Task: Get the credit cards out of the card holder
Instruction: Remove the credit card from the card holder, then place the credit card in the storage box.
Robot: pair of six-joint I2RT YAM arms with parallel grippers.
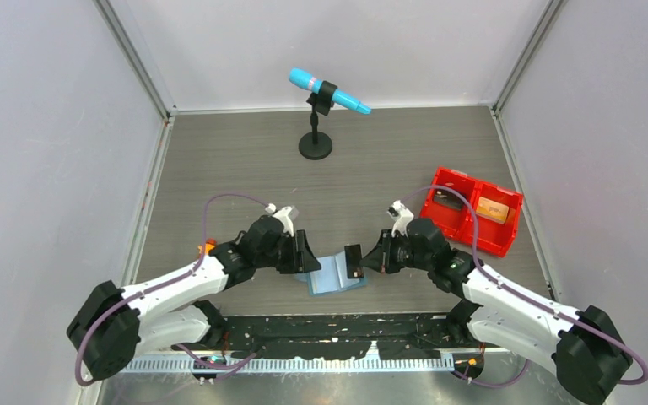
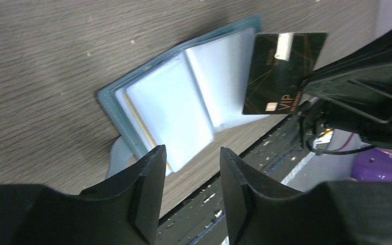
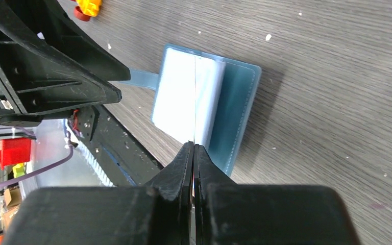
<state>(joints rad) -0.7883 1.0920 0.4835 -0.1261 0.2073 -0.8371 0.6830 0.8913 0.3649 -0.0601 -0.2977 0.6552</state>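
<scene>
The teal card holder [image 1: 331, 278] lies open on the table near the front edge, pale blue sleeves up; it also shows in the left wrist view [image 2: 184, 97] and the right wrist view [image 3: 235, 102]. My right gripper [image 1: 369, 257] is shut on a black credit card [image 2: 280, 71] and holds it edge-on above the holder's right half [image 3: 194, 147]. An orange-gold card edge [image 2: 135, 118] shows inside the holder's left pockets. My left gripper [image 2: 191, 153] is open and empty, at the holder's left side.
A red two-compartment bin [image 1: 472, 211] with items stands at the right. A blue microphone on a black stand [image 1: 316, 126] is at the back. A small chunky orange object [image 1: 210, 247] lies by the left arm. The table's black front strip [image 1: 329, 333] is just in front of the holder.
</scene>
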